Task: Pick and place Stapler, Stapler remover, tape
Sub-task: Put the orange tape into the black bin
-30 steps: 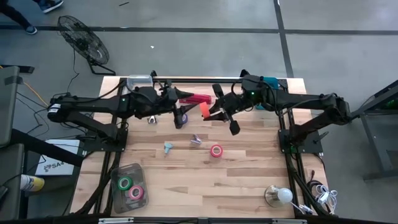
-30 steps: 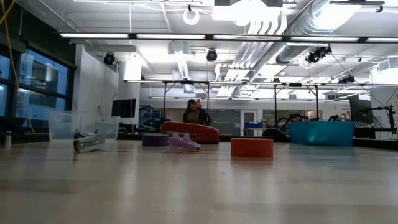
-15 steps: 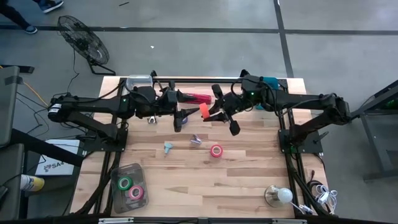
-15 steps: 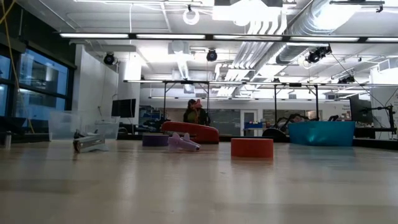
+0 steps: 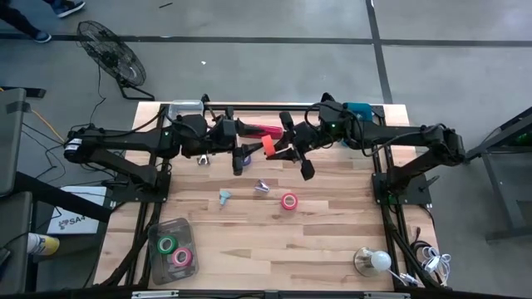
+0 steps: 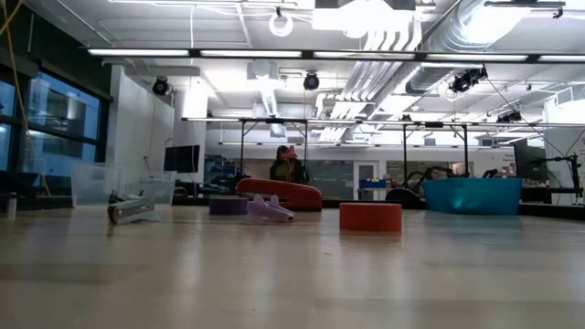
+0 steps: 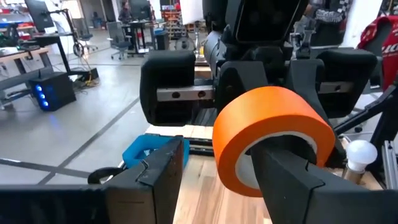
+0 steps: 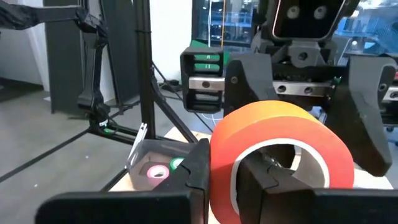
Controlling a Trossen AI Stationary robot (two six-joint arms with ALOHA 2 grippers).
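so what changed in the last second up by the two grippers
The right gripper, shut on the orange tape roll, carried it a little toward the left gripper. The two now meet over the far part of the table, and the roll sits between the left fingers, which stand open around it. The stapler, red roll and bin of rolls stayed put.
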